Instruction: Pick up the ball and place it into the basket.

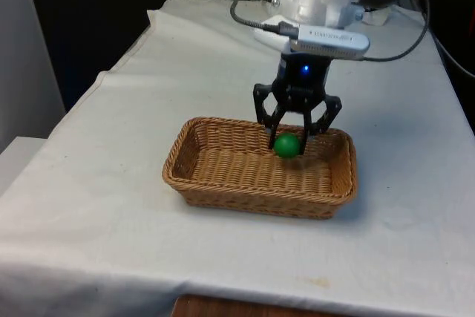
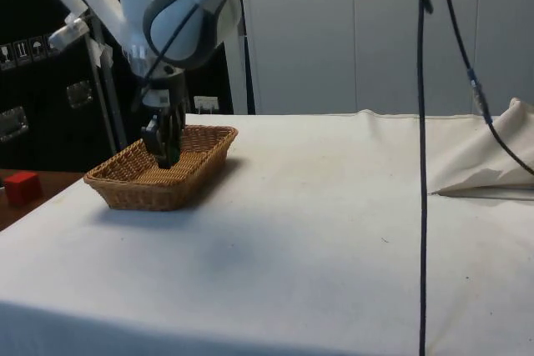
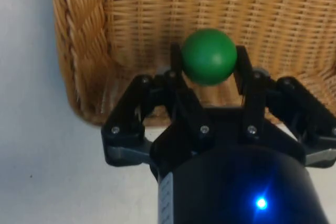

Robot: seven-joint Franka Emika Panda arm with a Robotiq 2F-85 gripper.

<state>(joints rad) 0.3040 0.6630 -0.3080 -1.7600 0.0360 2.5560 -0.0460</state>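
The black pincer [image 1: 288, 141] hangs pointing straight down inside the wicker basket [image 1: 223, 176], its two fingers [image 3: 177, 62] pressed against opposite sides of the green ball [image 1: 287, 145], gripping it. In the wrist view the ball [image 3: 209, 56] sits squarely between the fingertips, above the woven floor and close to one braided end wall [image 3: 79, 40]. In the front view the ball is toward the basket's 2 o'clock corner, near the far rim. The basket [image 2: 125, 185] rests on the white-clothed desk [image 1: 111, 206]. In the side view a small red block [image 2: 22, 187] lies off the desk at the basket's 9 o'clock.
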